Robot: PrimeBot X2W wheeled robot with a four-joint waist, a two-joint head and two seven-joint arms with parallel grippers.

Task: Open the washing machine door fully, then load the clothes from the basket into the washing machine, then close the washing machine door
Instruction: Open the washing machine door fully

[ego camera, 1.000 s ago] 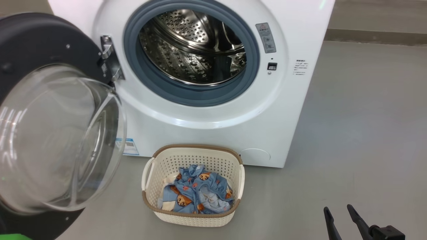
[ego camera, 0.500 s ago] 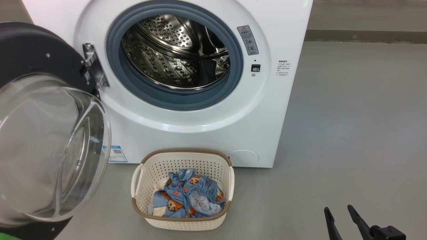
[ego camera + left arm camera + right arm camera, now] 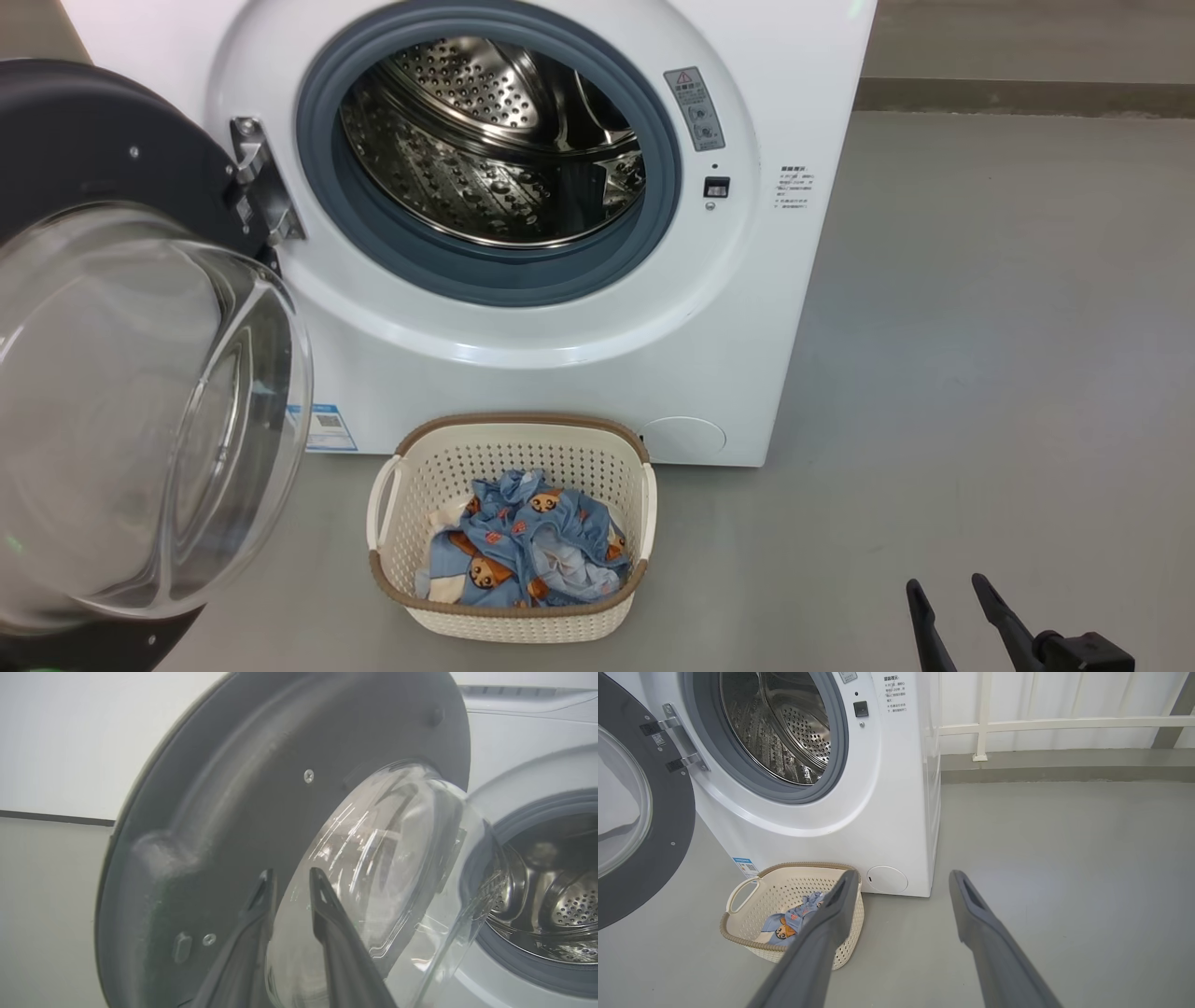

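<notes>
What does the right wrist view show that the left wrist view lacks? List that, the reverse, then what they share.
Right wrist view: the basket with the clothes, the open right end effector, a white railing. Left wrist view: the left end effector, close to the washing machine door. Shared: that door, the washing machine, its steel drum.

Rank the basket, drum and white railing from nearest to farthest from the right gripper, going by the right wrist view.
From the right gripper:
1. basket: low left, right by the left fingertip.
2. drum: upper left, inside the washing machine.
3. white railing: far back on the right, beyond the washing machine.
</notes>
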